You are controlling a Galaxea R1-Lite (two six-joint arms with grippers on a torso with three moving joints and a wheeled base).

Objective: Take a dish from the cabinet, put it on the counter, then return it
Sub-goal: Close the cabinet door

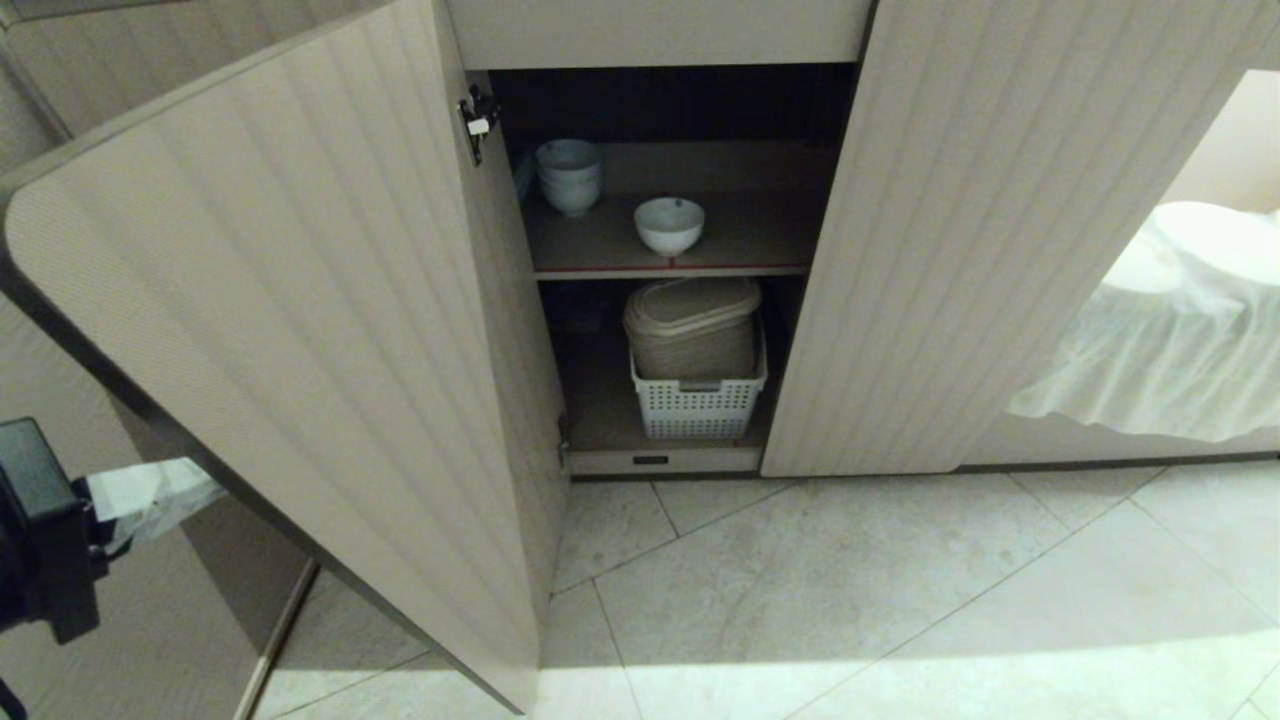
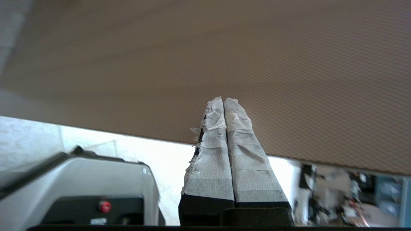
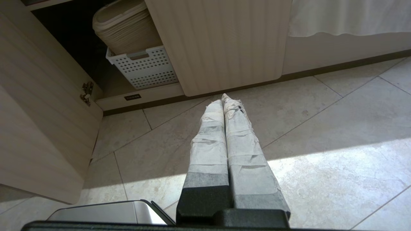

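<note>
You see the cabinet point(image 1: 300, 300) with the left door open, and the dish point(image 1: 669, 224) stands on the upper shelf, untouched or already returned; you cannot tell which. The left gripper point(image 2: 223, 100) is closed tight on nothing, behind the left door point(image 2: 224, 64). The right gripper point(image 3: 222, 98) is also closed and empty, above the floor. The counter is not in view.
</note>
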